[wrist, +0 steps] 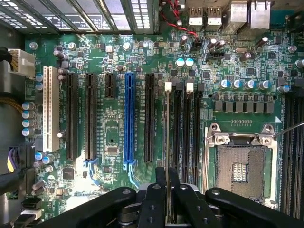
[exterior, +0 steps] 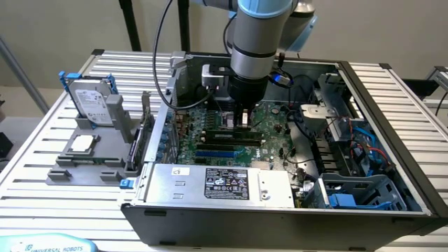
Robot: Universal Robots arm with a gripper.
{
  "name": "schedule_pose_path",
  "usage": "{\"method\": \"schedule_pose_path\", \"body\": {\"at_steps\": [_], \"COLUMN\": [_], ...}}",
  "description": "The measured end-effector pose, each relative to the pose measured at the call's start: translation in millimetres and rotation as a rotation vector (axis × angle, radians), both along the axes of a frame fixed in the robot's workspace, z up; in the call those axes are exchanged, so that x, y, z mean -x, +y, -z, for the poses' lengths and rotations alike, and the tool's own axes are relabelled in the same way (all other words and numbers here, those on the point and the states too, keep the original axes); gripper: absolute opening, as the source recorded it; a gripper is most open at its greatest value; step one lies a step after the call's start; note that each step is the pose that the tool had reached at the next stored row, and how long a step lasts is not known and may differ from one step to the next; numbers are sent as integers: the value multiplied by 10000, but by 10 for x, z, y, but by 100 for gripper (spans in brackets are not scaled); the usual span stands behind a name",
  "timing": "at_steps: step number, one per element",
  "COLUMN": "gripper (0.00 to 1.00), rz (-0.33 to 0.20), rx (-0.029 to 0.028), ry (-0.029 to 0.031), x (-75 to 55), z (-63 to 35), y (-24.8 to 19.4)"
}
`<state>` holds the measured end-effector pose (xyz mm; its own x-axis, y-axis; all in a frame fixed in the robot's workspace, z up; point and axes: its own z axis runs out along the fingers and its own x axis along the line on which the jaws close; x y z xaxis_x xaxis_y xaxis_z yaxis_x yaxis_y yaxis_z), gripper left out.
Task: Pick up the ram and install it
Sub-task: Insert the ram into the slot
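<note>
Now, in the exterior view, your pincer (exterior: 243,122) hangs over the motherboard (exterior: 231,136) mid-case. From the wrist, it's nearly closed, gripping the ram (wrist: 167,142) edge-on over a memory slot (wrist: 178,128). Seating calls for straight, aligned pressure, I'd judge.

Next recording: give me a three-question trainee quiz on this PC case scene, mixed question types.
1. True or false: the tool is shut on the ram, seen edge-on above the motherboard.
2. Multiple choice: the hard drive in its blue frame stands
A. inside the case
B. on a grey stand outside the case, toward the exterior view's left
C. on top of the power supply
3. Fill in: in the wrist view, the CPU socket has no ____ fitted.

Key: 1 true; 2 B; 3 processor
</note>
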<state>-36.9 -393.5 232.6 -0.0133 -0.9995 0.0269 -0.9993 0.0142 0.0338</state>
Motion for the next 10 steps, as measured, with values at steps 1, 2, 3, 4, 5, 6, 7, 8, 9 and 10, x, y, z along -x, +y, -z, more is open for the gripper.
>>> {"method": "schedule_pose_path", "body": {"at_steps": [1, 2, 3, 4, 5, 6, 7, 8, 9, 10], "gripper": [13, 13, 13, 13, 13, 13, 13, 13, 13, 13], "rz": [20, 40, 56, 71, 86, 99, 106, 113, 118, 124], "rx": [0, 0, -1, 0, 0, 1, 0, 1, 2, 1], "ry": [1, 1, 1, 2, 2, 2, 2, 3, 3, 2], "x": [0, 0, 0, 0, 0, 0, 0, 0, 0, 0], "z": [3, 7, 10, 12, 15, 18, 21, 22, 23, 25], "y": [2, 5, 6, 7, 9, 10, 11, 11, 12, 12]}}
